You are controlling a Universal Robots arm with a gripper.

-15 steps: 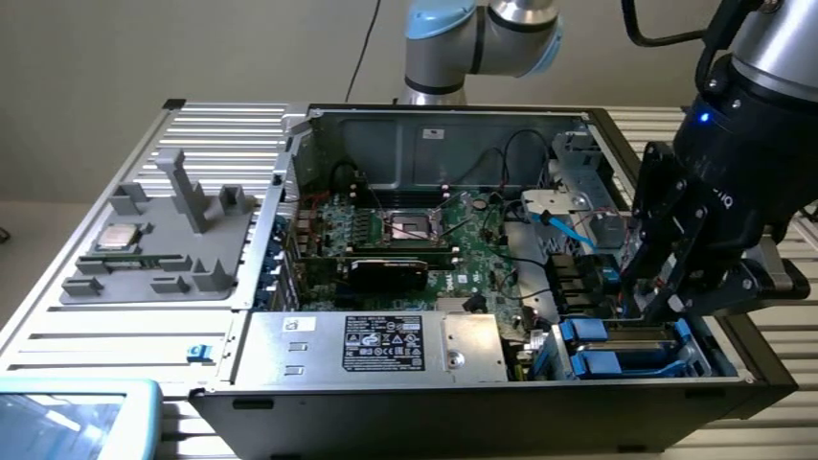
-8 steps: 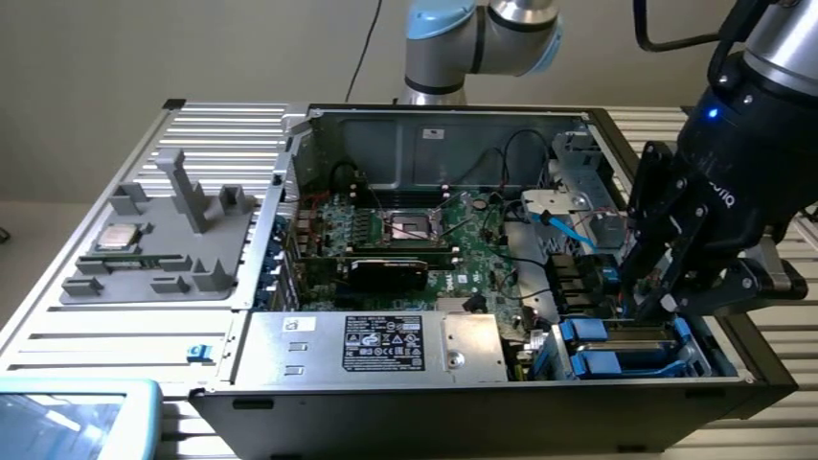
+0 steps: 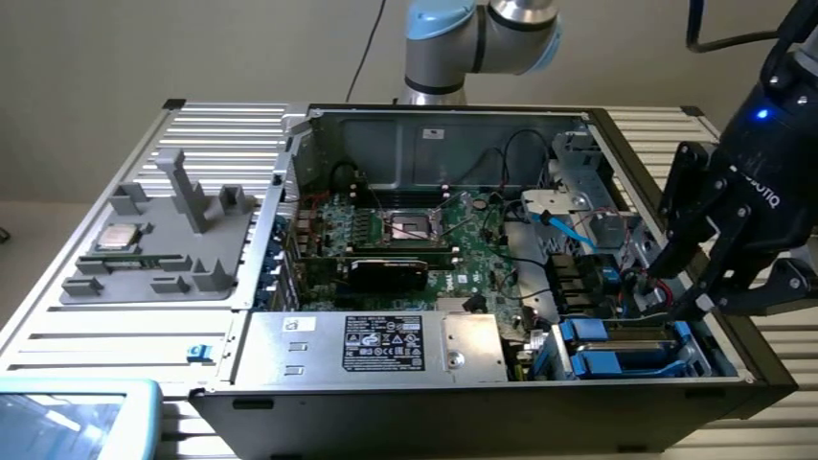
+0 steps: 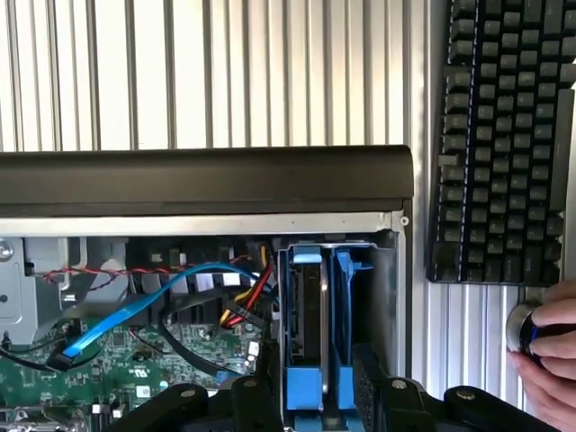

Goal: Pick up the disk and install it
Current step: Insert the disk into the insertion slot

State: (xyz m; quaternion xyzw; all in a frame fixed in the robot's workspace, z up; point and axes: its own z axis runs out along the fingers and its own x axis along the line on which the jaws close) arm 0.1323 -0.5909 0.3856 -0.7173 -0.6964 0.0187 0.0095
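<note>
The disk (image 4: 310,315) stands on edge in the drive bay at the corner of the open computer case, with bright blue rails on both sides. My gripper (image 4: 315,389) is above the bay, its black fingers (image 4: 261,396) part open, holding nothing. In the exterior view the gripper (image 3: 668,299) hangs over the bay at the case's near corner on the exterior view's right. The disk's blue rails (image 3: 620,350) show in the bay just below it.
The black case wall (image 4: 207,180) borders the bay. A blue data cable (image 4: 153,301) and red-yellow wires lie beside it over the motherboard (image 3: 409,240). A keyboard (image 4: 504,135) and a person's hand (image 4: 549,364) are outside the case. A grey fixture (image 3: 160,244) holds a chip.
</note>
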